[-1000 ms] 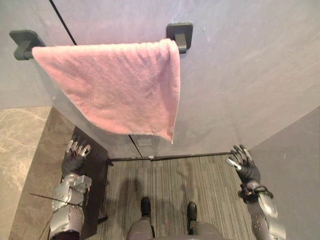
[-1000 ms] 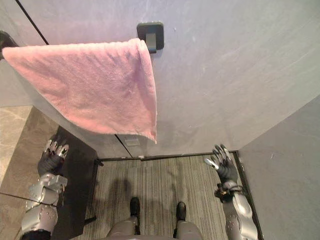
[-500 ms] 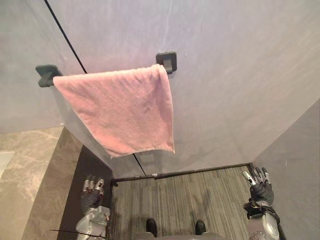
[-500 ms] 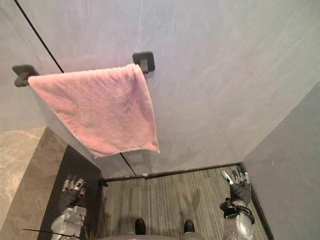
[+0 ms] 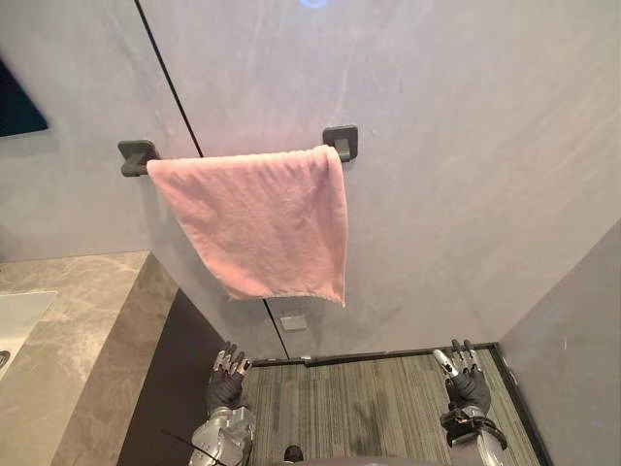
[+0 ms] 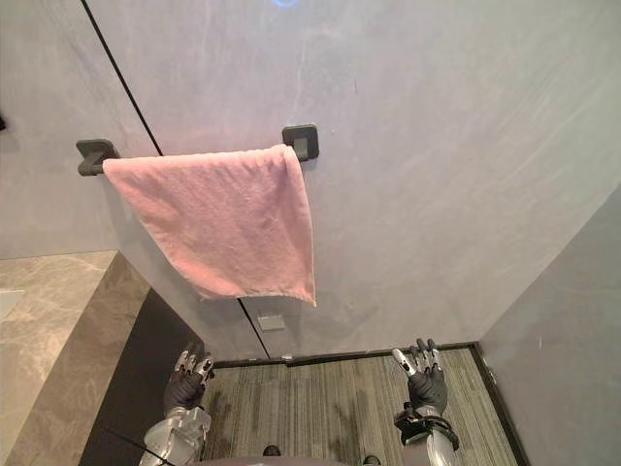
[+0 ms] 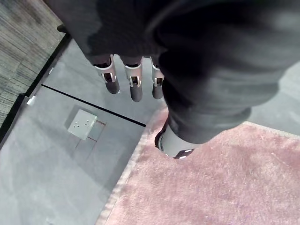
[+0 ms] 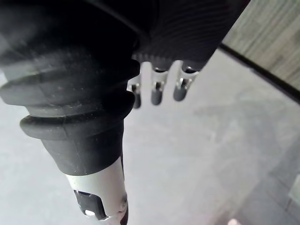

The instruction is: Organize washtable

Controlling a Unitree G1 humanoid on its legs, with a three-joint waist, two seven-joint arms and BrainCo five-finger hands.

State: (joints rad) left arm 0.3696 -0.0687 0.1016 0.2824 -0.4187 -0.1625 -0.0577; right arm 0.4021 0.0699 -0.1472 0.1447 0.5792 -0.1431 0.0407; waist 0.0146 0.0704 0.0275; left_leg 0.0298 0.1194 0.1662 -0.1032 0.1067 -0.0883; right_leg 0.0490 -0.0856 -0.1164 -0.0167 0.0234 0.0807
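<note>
Grey wall panelling (image 5: 466, 146) is carrying a dark rail (image 5: 136, 155), and the pink towel (image 5: 262, 223) is hanging draped over it, above and to the right of the marble desk (image 5: 68, 320). Left hand (image 5: 225, 377) and right hand (image 5: 466, 381) are hovering at about waist height over the striped floor (image 5: 359, 408), well apart from the towel. Both are reaching forward with fingers straight and are holding nothing.
</note>
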